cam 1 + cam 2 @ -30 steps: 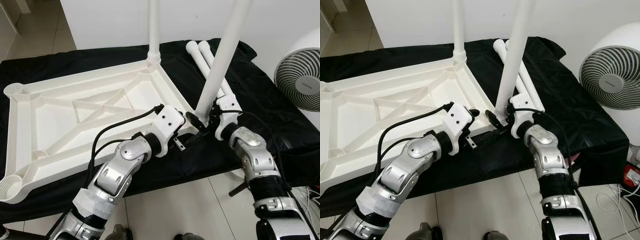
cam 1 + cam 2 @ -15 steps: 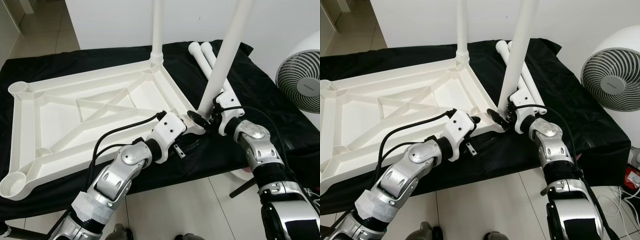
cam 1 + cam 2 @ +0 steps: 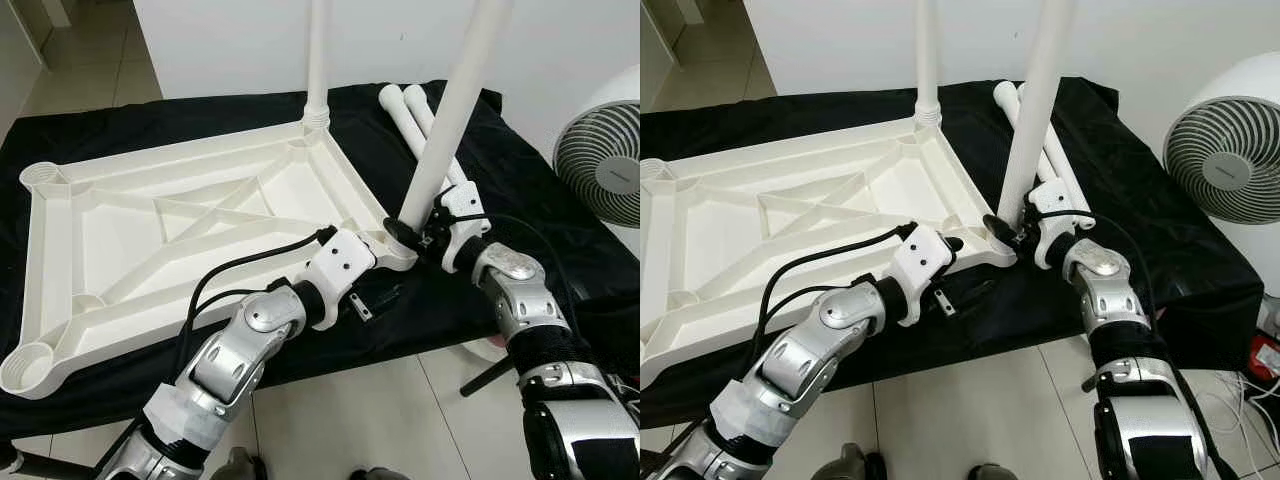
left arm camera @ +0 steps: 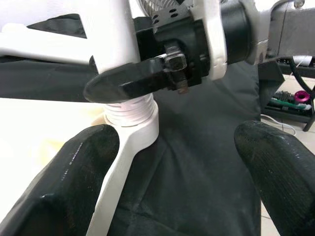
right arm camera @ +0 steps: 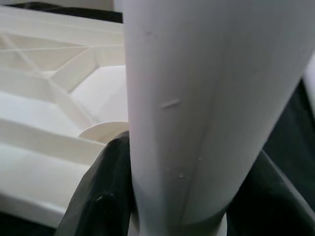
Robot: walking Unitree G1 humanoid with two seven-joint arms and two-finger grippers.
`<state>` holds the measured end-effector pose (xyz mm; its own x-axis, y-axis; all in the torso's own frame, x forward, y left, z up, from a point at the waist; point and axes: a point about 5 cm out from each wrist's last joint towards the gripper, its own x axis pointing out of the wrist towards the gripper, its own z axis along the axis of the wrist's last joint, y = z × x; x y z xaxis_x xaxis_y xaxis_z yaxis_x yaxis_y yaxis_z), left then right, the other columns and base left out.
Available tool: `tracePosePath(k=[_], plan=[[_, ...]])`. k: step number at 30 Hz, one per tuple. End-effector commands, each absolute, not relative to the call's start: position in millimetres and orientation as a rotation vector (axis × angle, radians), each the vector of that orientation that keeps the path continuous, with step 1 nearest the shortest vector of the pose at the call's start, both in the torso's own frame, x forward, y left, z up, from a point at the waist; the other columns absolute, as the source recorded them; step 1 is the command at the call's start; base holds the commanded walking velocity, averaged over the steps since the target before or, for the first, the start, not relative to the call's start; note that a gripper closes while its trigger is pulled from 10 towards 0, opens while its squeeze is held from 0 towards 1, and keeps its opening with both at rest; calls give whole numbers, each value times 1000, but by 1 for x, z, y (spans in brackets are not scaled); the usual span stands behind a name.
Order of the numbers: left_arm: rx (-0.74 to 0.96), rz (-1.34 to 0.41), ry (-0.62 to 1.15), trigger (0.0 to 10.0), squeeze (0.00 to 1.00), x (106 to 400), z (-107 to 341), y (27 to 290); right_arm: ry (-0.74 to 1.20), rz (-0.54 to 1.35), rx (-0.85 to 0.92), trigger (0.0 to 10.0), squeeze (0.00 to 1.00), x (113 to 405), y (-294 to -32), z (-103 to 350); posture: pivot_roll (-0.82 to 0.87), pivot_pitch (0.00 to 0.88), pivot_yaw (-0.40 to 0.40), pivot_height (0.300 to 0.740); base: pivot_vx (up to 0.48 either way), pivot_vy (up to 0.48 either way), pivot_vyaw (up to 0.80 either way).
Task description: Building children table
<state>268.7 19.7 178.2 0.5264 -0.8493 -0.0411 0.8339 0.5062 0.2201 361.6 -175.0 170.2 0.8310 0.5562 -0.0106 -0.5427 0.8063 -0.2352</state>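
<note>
The leg leans about as before, right gripper still clamping its base; left gripper gapes empty beside.

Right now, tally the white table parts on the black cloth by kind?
Tabletop, upside down: 1
Legs standing in corner sockets: 2 (far corner; near corner, gripped by the right gripper)
Loose legs lying on the black cloth: 2
Total: 5

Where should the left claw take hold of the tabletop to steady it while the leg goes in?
Grip the tabletop rim just left of the corner socket, coming from the near edge. The left claw, open, already straddles it; the right claw holds the leg.
</note>
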Motion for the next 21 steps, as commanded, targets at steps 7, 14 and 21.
tracePosePath(k=[7, 14, 21], plan=[[231, -1116, -60, 10000, 0, 258, 175, 14, -11, 341, -134, 10000, 0, 358, -162, 152, -88, 107, 15, 740, 0, 0, 0], [226, -1114, -53, 10000, 0, 257, 174, 13, -41, -24, 18, 10000, 0, 346, -148, 155, -79, 102, 2, 740, 0, 0, 0], [224, -1108, -52, 10000, 0, 257, 174, 14, -65, -84, 66, 10000, 118, 340, -131, 160, -79, 96, 3, 740, 0, 0, 0]])
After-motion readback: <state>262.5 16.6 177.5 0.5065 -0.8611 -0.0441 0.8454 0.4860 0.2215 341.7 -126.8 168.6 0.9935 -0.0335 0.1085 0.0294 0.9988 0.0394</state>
